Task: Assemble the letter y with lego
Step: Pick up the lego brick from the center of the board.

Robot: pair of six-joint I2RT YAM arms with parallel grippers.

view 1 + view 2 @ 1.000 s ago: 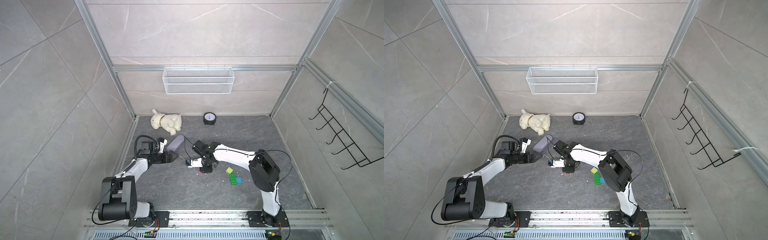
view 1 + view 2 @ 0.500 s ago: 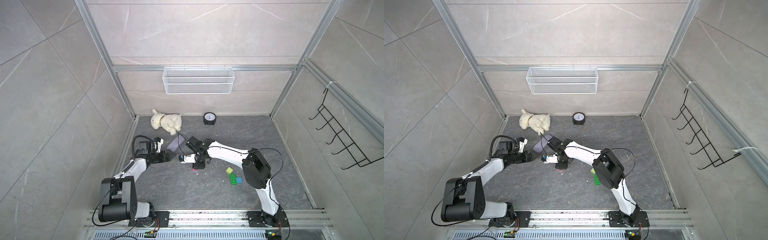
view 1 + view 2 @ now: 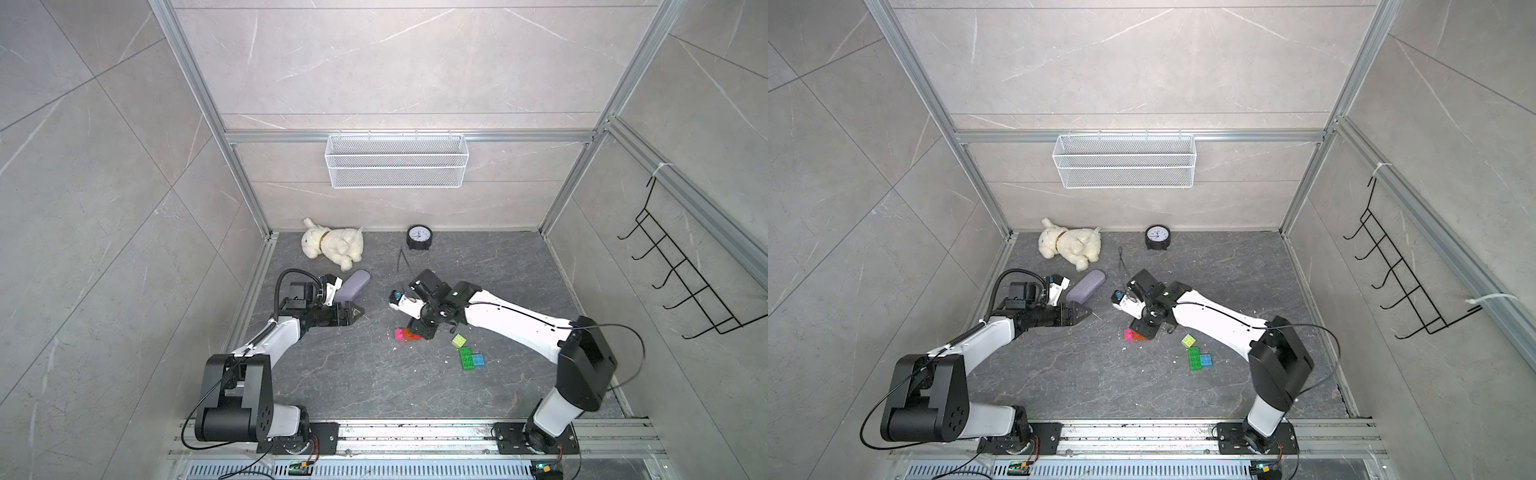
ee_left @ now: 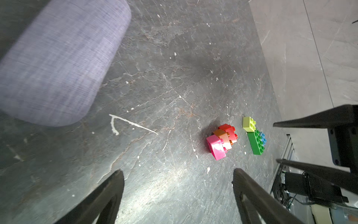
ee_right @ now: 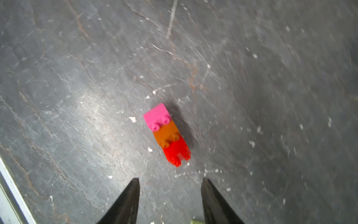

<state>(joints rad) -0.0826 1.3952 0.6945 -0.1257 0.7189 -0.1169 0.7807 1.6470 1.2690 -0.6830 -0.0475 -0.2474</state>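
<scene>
Released, the pink-orange-red stack lies free — right end effector and left end effector both apart.

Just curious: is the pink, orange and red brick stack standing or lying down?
Lying down: the pink, orange, red plastic brick stack shows studs pointing sideways.

My right gripper raised above the pink-orange-red stack, my left gripper well apart, green brick touching blue brick
</scene>
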